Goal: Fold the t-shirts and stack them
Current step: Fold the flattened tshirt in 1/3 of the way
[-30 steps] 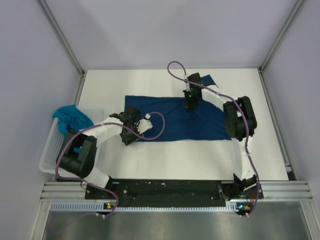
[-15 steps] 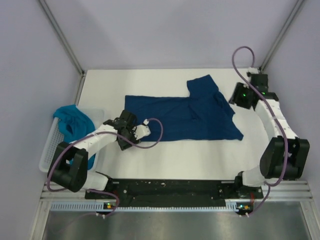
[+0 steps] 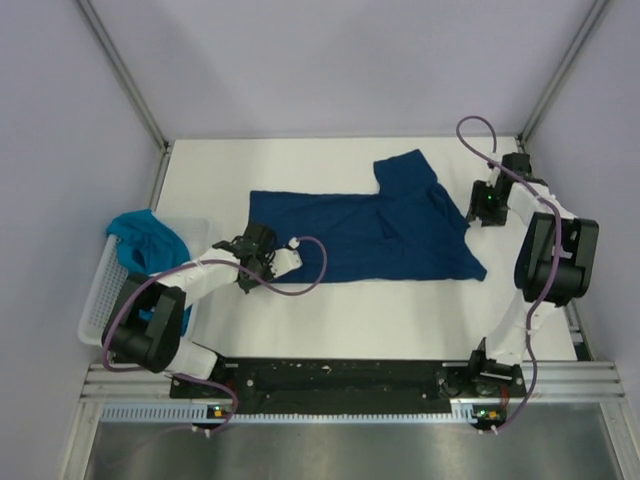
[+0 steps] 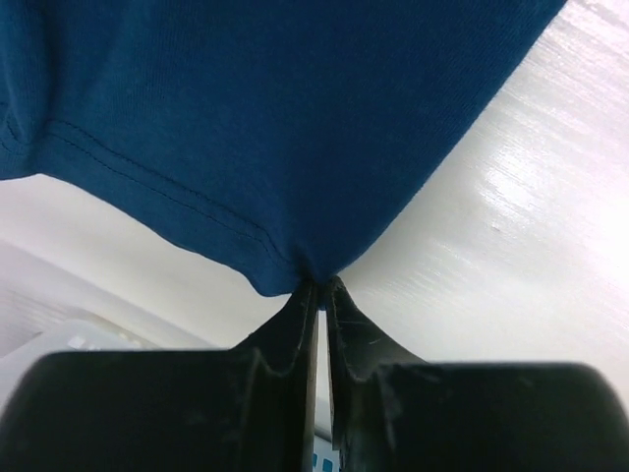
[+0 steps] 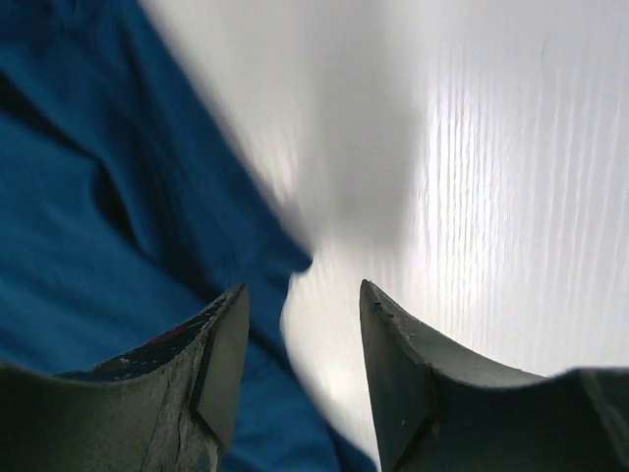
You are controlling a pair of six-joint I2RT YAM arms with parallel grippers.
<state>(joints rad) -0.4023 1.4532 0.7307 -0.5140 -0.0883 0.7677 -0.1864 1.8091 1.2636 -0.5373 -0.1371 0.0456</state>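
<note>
A dark navy t-shirt (image 3: 370, 225) lies spread on the white table, one sleeve pointing to the far side. My left gripper (image 3: 258, 258) is shut on the shirt's near left hem corner (image 4: 295, 264); the cloth bunches at the fingertips. My right gripper (image 3: 484, 210) is open and empty at the shirt's right edge (image 5: 147, 246), just above the table. A teal t-shirt (image 3: 145, 240) lies crumpled in the white basket (image 3: 100, 300) at the left.
The white lattice basket sits at the table's left edge. Metal frame posts stand at the far corners (image 3: 160, 140). Bare white table (image 3: 400, 320) lies between the shirt and the arm bases.
My right arm left the shirt's middle and swung to its right edge; the shirt's right side now lies rumpled with a sleeve out. My left gripper stayed on the hem corner.
</note>
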